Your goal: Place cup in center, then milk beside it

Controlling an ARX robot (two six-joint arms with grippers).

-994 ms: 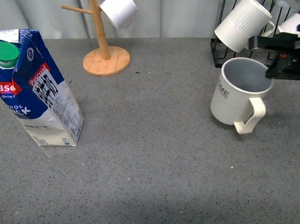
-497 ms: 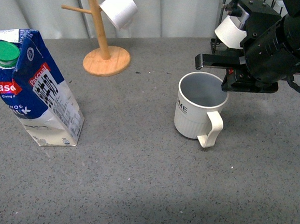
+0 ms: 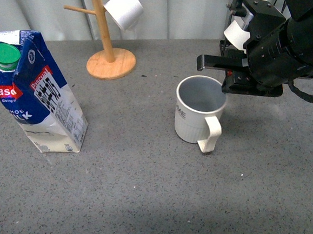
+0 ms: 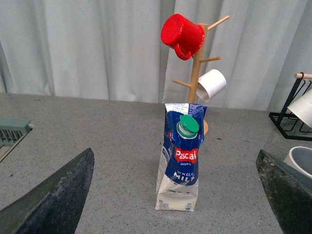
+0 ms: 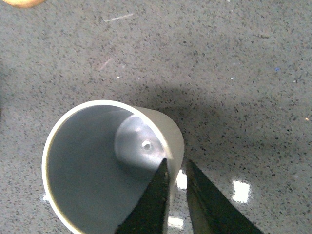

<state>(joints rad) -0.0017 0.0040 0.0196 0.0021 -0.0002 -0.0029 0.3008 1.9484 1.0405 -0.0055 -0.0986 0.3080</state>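
The cup, a smooth cream mug with dark lettering and a grey-blue inside, is near the table's middle right, handle toward me. My right gripper is shut on its far right rim; the right wrist view shows the cup with the gripper pinching its wall, one finger inside, one outside. The milk, a blue and white carton with a green cap, stands upright at the left. It also shows in the left wrist view, well ahead of my open, empty left gripper.
A wooden mug tree with a smooth white cup stands at the back; the left wrist view shows a red cup on it. A black rack with white ribbed mugs stands at the back right. Grey curtain behind.
My right gripper has carried the cup leftward from beside the rack toward the table's middle and lowered it. The milk has not moved.
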